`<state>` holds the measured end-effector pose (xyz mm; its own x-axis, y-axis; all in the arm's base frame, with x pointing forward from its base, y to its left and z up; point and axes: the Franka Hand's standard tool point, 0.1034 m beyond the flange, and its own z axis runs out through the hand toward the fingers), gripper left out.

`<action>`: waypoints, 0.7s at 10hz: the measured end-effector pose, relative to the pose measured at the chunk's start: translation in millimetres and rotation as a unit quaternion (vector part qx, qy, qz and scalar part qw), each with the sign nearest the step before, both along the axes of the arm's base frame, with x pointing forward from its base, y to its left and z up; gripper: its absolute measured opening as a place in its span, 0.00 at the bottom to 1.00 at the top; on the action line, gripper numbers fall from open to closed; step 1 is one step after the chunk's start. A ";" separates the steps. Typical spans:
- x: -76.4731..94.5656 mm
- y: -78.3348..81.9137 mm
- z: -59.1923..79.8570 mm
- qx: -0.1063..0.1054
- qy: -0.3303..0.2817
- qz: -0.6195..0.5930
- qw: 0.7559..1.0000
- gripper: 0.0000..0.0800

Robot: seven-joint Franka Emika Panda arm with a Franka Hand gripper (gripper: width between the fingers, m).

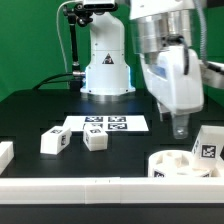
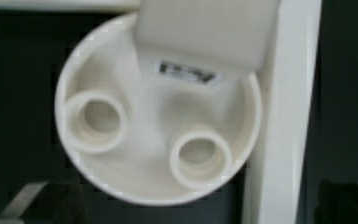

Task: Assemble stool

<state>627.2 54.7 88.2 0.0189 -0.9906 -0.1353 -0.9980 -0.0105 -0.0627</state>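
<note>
Nearest the exterior camera runs a long white rail (image 1: 100,188), laid along the front edge of the black table (image 1: 30,115). Just behind it, toward the exterior view's right, lies the round white seat (image 1: 172,160), hollow side up. One white leg (image 1: 211,142) with a black-and-white tag stands at the seat's rim on the exterior view's right. Whether it sits fully in a socket cannot be told.

The gripper (image 1: 181,128) hangs over the seat, apart from it and near the leg, on the leg's left in the exterior view. It holds nothing. Its jaws look spread wide, though the wrist picture is blurred and shows only dim shapes at its edge. The wrist view looks down into the seat and shows two empty round sockets (image 2: 96,118), with the tagged leg rising across the rim beyond them.

Two more legs lie loose on the table, well apart from the gripper. One (image 1: 54,141) is toward the exterior view's left and the other (image 1: 95,140) is beside it. Both are just in front of the marker board (image 1: 105,123). Behind the board stands the arm's white base (image 1: 105,65)
</note>
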 end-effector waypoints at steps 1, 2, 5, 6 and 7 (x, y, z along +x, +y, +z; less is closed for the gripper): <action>-0.1 3.5 -0.1 0.001 -0.001 0.003 1.000 0.81; -0.2 3.9 -0.3 0.001 -0.001 0.003 1.000 0.81; -0.8 3.6 -0.9 0.000 0.000 0.006 1.000 0.81; -4.7 0.8 -2.6 -0.005 -0.004 0.055 0.998 0.81; -11.8 -5.8 -4.8 -0.009 -0.006 0.096 0.995 0.81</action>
